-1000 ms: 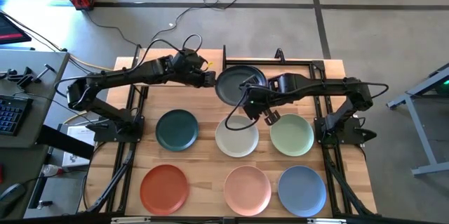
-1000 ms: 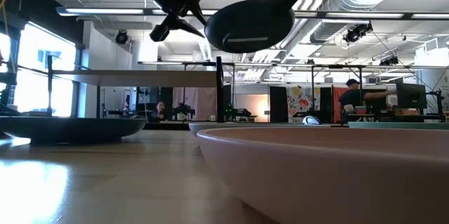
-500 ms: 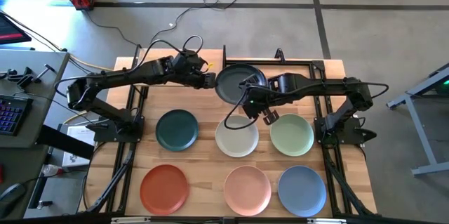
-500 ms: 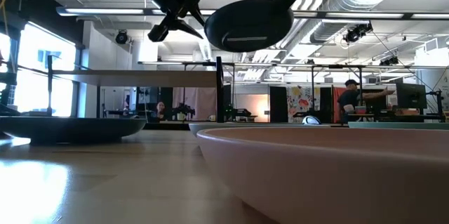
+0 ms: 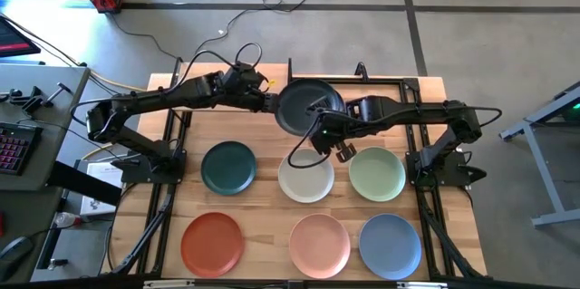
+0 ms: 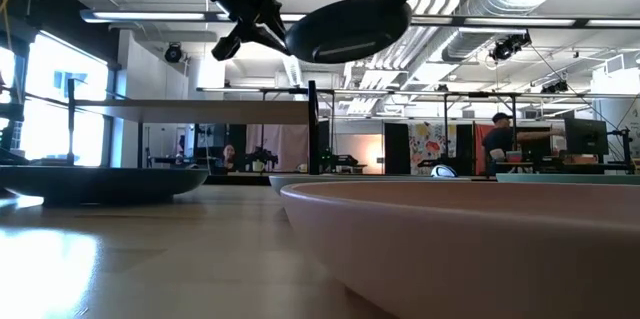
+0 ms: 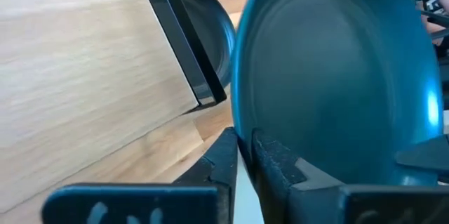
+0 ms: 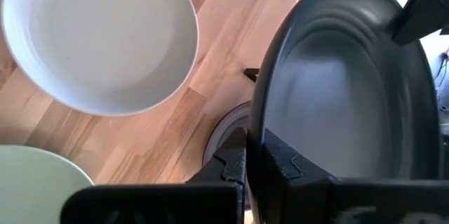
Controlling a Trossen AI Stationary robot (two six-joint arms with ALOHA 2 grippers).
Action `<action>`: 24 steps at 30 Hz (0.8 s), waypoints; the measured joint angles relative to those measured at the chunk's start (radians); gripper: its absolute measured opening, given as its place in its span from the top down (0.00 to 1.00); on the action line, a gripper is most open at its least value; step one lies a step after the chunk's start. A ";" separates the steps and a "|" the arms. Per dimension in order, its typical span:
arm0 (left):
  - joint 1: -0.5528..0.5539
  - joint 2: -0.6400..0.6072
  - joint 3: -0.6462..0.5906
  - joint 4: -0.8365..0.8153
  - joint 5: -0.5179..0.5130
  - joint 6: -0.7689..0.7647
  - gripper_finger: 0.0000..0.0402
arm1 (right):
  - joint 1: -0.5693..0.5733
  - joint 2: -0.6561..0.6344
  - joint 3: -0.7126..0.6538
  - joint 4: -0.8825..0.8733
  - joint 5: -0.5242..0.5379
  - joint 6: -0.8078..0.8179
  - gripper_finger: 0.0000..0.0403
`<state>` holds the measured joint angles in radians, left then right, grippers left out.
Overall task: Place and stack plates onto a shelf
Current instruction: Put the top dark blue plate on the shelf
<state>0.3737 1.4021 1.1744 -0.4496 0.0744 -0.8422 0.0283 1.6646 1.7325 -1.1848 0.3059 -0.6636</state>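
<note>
A charcoal plate hangs in the air over the table's far middle, tilted in the low view. My left gripper meets its left rim and my right gripper its near rim, both shut on it. A second charcoal plate lies flat on wood below, beside the shelf's black upright. The shelf's light-wood board stands at the far left. The dark teal, off-white, pale green, terracotta, pink and blue plates lie flat on the tabletop. My left gripper pinches the held charcoal plate's left rim between its two fingers, one on each face. It comes slanting down from the table's left, and the plate is clear of the table. My right gripper pinches the same plate's near rim, one finger under it and one inside. It comes from the table's right and near side, and the plate is lifted clear and tilted.
Black frame bars run along the far right of the table, behind the held plate. Both arm bases stand at the table's left and right edges. Bare planks show between the two rows of plates.
My left gripper has closed on the held charcoal plate's left rim. The plate has tipped, its right side now higher than its left in the low view, and it has shifted slightly toward the far edge.
</note>
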 joint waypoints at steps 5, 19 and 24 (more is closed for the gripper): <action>0.000 0.000 0.000 0.003 -0.015 0.013 0.99 | 0.000 0.000 0.000 0.007 0.004 -0.002 1.00; -0.001 0.000 0.000 0.005 -0.035 0.017 1.00 | 0.008 0.000 0.000 0.006 0.055 0.024 1.00; -0.001 0.000 0.000 0.003 -0.036 0.022 1.00 | -0.002 0.000 0.000 -0.008 0.054 0.080 0.95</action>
<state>0.3729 1.4021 1.1744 -0.4469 0.0383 -0.8204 0.0261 1.6646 1.7321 -1.1925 0.3602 -0.5835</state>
